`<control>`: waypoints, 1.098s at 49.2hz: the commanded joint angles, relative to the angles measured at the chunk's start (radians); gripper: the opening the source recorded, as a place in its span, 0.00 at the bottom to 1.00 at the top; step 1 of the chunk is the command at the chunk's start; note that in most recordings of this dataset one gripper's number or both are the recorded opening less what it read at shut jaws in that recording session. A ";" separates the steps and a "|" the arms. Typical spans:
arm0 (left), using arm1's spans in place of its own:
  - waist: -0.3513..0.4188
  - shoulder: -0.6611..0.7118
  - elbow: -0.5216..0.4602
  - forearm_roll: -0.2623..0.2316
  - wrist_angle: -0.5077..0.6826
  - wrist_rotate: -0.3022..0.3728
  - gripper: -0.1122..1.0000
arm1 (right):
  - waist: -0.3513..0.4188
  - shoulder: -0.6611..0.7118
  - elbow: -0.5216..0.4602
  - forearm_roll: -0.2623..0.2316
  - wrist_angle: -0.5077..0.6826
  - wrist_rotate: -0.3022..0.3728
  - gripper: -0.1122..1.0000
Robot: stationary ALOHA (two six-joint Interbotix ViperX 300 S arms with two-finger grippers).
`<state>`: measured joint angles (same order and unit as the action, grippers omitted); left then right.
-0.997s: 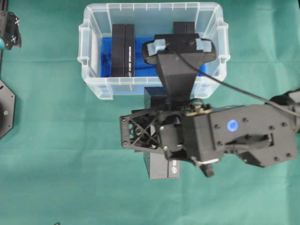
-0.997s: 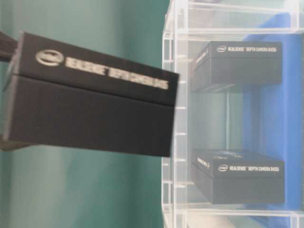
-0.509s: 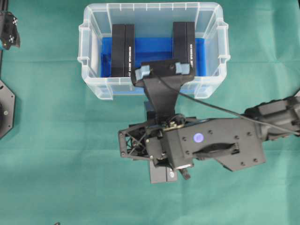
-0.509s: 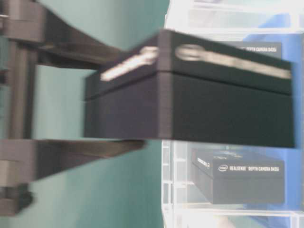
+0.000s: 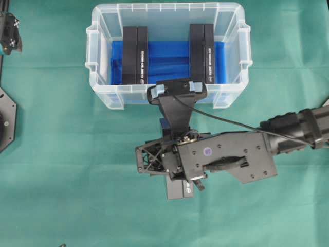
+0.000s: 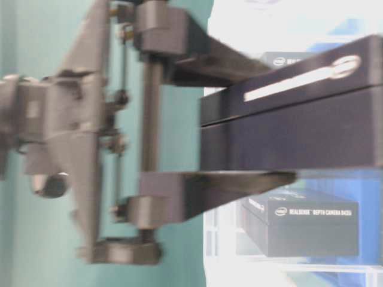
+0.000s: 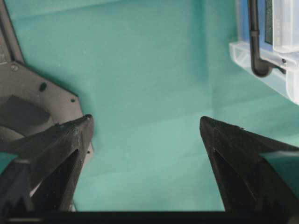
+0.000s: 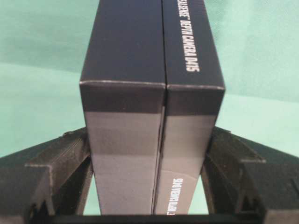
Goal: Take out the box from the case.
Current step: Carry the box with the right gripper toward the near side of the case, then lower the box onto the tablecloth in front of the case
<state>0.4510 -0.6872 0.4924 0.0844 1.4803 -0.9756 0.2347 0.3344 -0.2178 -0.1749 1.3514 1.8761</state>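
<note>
Right gripper (image 8: 148,186) clamps the black box (image 8: 149,93) outside the case (image 5: 103,95) — two boxes inside; left gripper (image 7: 145,126) spread wide, holding nothing.

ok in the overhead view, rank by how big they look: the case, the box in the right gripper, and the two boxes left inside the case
1. The case, clearly largest.
2. The two boxes inside, left and right, look alike.
The held box is mostly hidden under the right gripper, so it cannot be ranked.
</note>
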 commanded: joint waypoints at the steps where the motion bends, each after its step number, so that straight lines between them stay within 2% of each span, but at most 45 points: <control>1: 0.003 0.000 -0.015 0.002 -0.003 0.000 0.97 | -0.003 -0.025 0.021 0.008 -0.051 0.003 0.71; 10: 0.003 0.000 -0.015 0.002 -0.003 0.000 0.97 | -0.006 -0.025 0.084 0.012 -0.140 0.031 0.71; 23: 0.002 0.003 -0.014 0.002 -0.003 -0.002 0.97 | -0.009 -0.025 0.135 0.011 -0.206 0.020 0.71; 54: 0.003 0.005 -0.014 0.002 -0.003 0.003 0.97 | -0.005 -0.031 0.141 0.020 -0.215 0.018 0.71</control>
<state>0.4495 -0.6811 0.4909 0.0844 1.4818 -0.9741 0.2240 0.3344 -0.0660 -0.1565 1.1397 1.8960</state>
